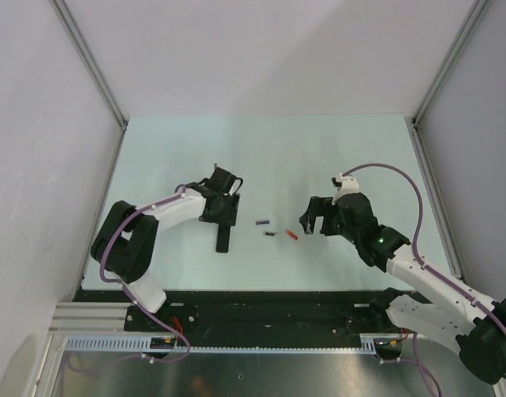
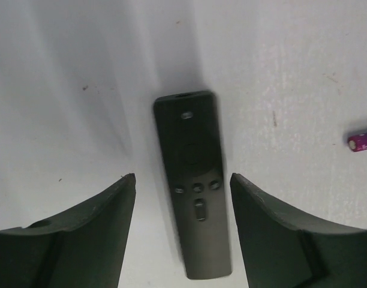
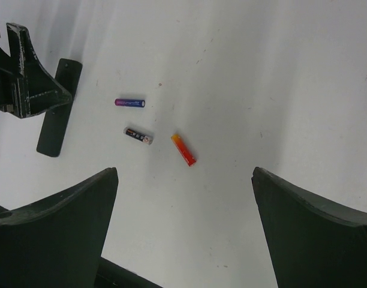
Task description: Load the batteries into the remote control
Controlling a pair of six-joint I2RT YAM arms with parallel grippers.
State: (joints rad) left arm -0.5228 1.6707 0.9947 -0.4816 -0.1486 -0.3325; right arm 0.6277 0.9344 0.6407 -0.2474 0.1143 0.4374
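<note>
Fingers [image 2: 90, 231] of the left gripper [image 2: 182, 180] spread wide, flanking the centre-frame remote [image 2: 193, 186]; right gripper [image 3: 184, 174] likewise released, batteries [image 3: 138, 135] upper-centre.

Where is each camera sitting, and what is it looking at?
Top camera: high behind the arms, looking down at the table; shows the left arm, right arm, remote and batteries.
Left wrist camera: on the left arm, looking down at the remote; the left fingers frame it.
Right wrist camera: on the right arm, looking down at the batteries; the right fingers show at the bottom.
Shared: both wrist views catch the remote and the purple battery.
</note>
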